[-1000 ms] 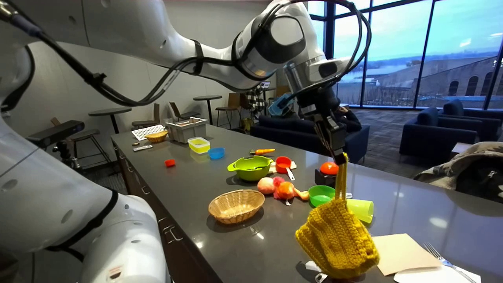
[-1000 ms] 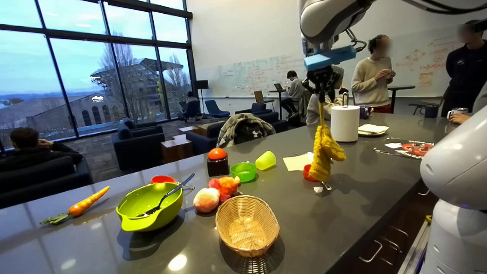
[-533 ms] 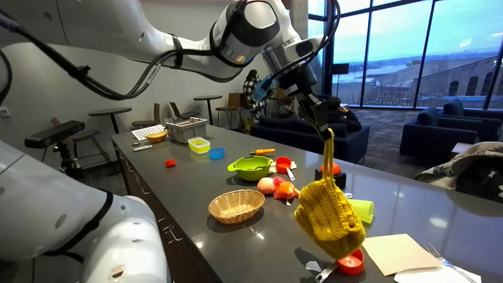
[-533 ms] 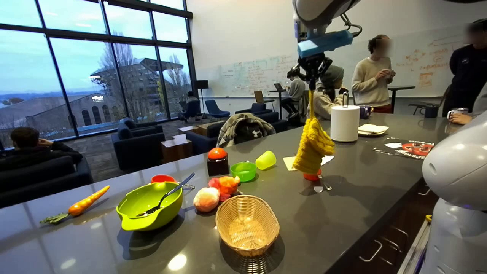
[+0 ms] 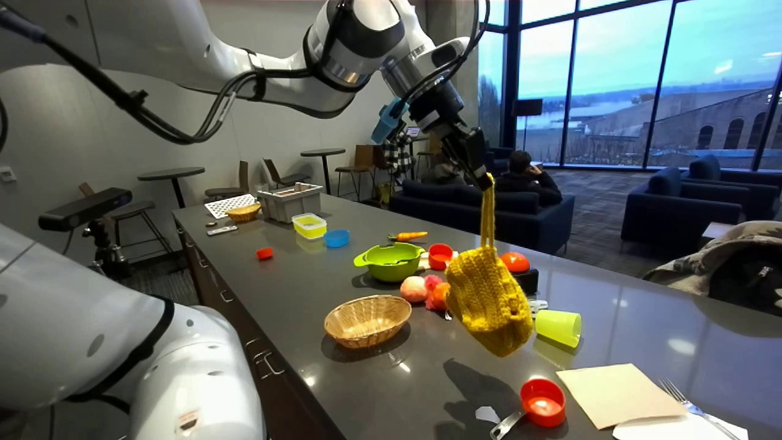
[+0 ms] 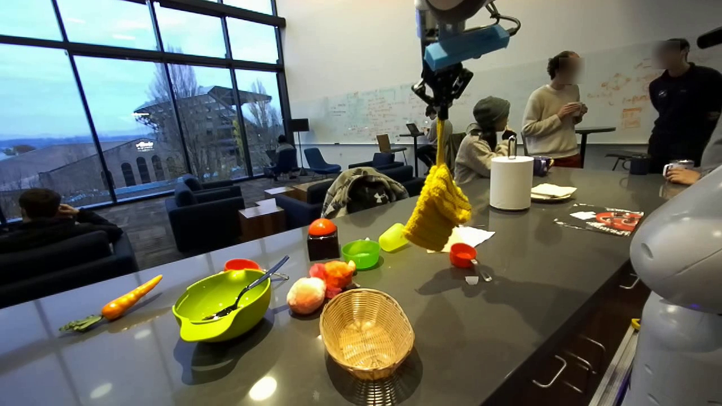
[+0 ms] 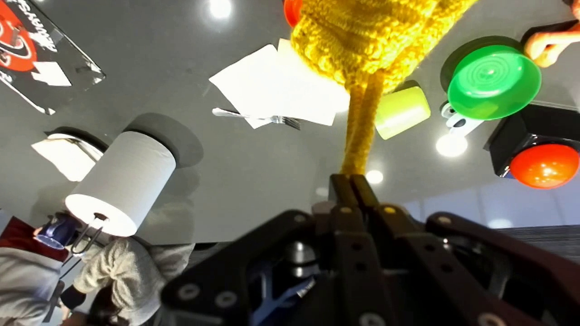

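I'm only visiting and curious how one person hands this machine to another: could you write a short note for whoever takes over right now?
Fingers: closed on the looped yarn strap of a boxy yellow knitted pouch.
Pouch: hangs in the air above the long, glossy, dark grey counter.
Nearby on the counter: an oval tan wicker basket, upright; a round red plastic measuring cup with a metal handle; a lime-yellow plastic tumbler on its side.
Done: pouch gripped by its strap, clear of the counter.
Left: pouch not yet set down, strap not yet released.
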Controlling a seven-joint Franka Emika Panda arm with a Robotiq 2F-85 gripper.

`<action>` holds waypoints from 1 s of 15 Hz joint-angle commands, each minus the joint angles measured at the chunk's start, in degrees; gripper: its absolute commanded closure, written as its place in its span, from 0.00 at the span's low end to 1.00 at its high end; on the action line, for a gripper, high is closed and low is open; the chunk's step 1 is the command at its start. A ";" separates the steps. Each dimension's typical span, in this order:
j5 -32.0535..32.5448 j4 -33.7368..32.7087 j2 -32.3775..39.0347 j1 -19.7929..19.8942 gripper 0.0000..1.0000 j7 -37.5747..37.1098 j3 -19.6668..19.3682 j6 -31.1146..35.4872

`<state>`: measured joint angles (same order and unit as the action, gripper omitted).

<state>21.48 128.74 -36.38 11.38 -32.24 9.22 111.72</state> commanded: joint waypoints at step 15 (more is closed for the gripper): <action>2.39 -8.58 3.78 -7.30 0.99 7.41 6.26 -1.64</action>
<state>23.02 122.41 -34.18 5.75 -26.01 14.44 110.96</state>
